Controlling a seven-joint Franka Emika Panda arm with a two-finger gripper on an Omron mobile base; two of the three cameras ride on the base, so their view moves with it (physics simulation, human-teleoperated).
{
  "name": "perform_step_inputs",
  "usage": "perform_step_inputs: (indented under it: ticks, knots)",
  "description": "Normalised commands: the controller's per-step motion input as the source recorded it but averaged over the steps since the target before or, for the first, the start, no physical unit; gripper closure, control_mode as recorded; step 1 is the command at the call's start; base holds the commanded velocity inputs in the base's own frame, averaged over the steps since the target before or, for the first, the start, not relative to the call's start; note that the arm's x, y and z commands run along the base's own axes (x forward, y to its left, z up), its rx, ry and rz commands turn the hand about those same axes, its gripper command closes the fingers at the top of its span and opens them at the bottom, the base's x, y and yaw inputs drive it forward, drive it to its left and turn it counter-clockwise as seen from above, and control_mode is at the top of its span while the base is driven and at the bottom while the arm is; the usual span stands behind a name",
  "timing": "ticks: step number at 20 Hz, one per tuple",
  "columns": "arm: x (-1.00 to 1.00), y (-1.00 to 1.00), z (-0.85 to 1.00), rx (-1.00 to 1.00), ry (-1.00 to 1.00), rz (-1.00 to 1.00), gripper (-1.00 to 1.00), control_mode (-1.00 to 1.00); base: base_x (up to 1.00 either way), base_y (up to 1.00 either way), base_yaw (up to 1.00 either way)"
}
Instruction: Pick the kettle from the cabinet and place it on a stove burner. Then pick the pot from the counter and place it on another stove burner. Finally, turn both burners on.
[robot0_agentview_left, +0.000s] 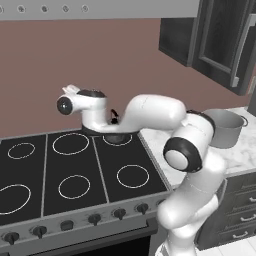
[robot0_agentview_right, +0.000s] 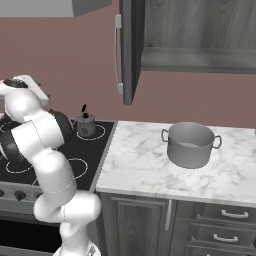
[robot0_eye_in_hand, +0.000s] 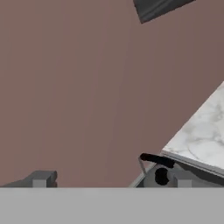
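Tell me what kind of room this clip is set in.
A rendered home kitchen, it seems: a black cooktop with ringed burners, a marble counter holding a steel pot, and a dark wall cabinet above.

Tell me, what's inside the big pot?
The pot on the counter looks empty: bare grey wall and a bit of floor. Its near wall hides the rest of the bottom.

We see a plain reddish-brown wall (robot0_agentview_left: 100, 60) behind everything. A grey range hood (robot0_agentview_left: 95, 9) hangs above. Dark grey drawers (robot0_agentview_right: 220, 225) with silver handles sit below.
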Motion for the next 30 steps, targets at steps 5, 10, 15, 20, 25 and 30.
perform_step_inputs:
  ticks: [5, 10, 15, 20, 25, 30]
  knots:
    - [-0.56, -0.15, 0.32, 0.24, 0.00, -0.01, -1.00, -1.00, 0.00, 0.00, 0.00]
    - [-0.54, -0.14, 0.29, 0.22, 0.00, 0.00, -1.00, -1.00, 0.00, 0.00, 0.00]
    - [-0.53, -0.19, 0.19, 0.24, 0.00, 0.00, -1.00, -1.00, 0.00, 0.00, 0.00]
    - [-0.39, -0.23, 0.25, 0.24, 0.02, 0.00, -1.00, -1.00, 0.00, 0.00, 0.00]
    - [-0.26, -0.31, 0.27, 0.24, 0.05, 0.00, -1.00, -1.00, 0.00, 0.00, 0.00]
    - [-0.28, -0.29, 0.23, 0.23, 0.04, 0.00, -1.00, -1.00, 0.00, 0.00, 0.00]
